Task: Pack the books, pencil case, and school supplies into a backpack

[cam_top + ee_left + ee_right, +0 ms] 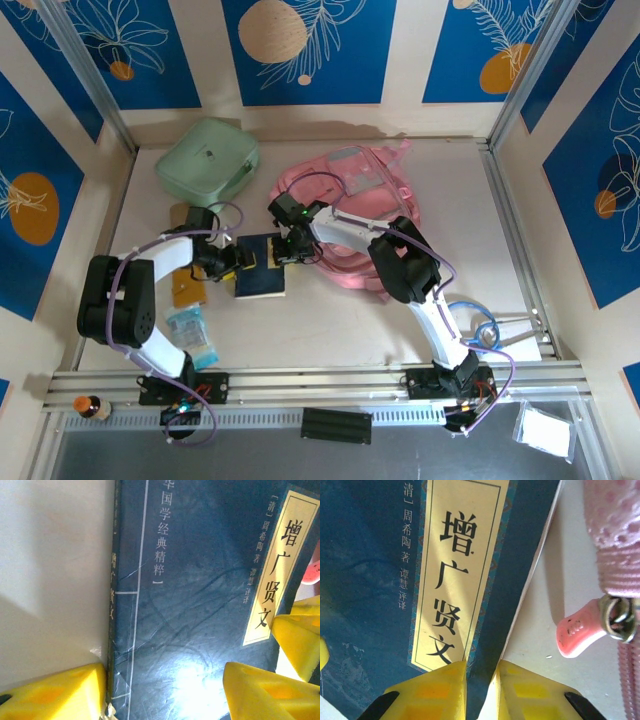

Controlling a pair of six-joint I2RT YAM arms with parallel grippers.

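A navy blue book with a yellow title label lies flat on the table, just left of the pink backpack. My left gripper is open at the book's spine side. In the left wrist view the gripper has one finger on the table beside the spine and the other over the cover. My right gripper is at the opposite edge. In the right wrist view its jaws stand almost together, with the book's fore-edge between them. The backpack's pink zipper pull lies close by.
A mint-green square case sits at the back left. An orange-brown flat thing lies under the left arm, and a clear packet of supplies lies near its base. Scissors rest by the right arm's base.
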